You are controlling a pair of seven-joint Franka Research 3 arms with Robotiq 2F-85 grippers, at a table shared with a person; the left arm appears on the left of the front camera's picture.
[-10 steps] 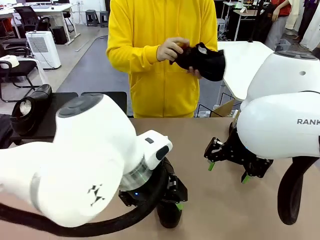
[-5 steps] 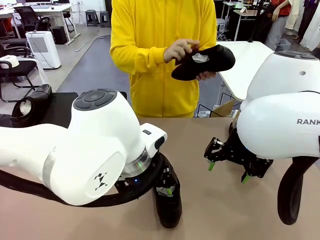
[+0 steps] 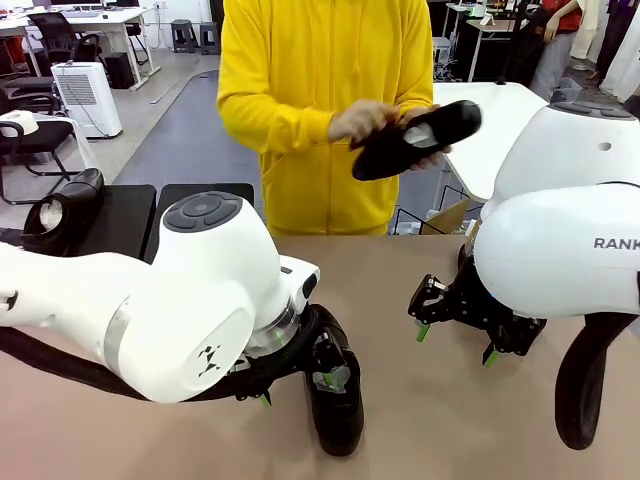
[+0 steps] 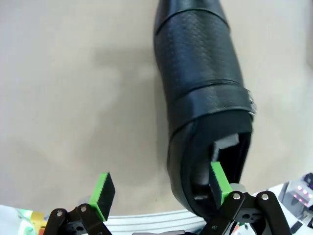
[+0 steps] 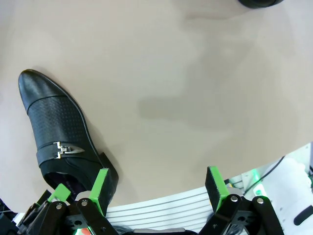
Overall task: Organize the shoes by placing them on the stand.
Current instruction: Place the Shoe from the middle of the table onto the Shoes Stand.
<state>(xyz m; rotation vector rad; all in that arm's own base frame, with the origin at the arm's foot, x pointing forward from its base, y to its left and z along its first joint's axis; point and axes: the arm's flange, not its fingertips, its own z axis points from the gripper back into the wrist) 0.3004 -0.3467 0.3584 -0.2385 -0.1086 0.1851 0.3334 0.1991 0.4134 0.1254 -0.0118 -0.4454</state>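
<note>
Nearest, one shoe (image 3: pixel 336 415) has its heel end partly under the open left gripper (image 4: pixel 161 188) on the table (image 3: pixel 430 430), not yet gripped; the right gripper (image 3: pixel 456 343) is held open and empty nearby. Farther off, a second shoe (image 3: pixel 62 212) is seen on the stand (image 3: pixel 125 215); a third shoe (image 3: pixel 420 135) is held in the person's hands (image 3: pixel 362 120); the job is judged barely begun.

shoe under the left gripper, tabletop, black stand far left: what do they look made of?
Shoe: looks like black leather or imitation, perforated grain on the vamp, smooth bands with soft sheen.
Tabletop: beige, matte, smooth; probably laminate, no grain visible.
Stand: flat black matte panel, no glare; metal, plastic or painted board, can't tell.
</note>
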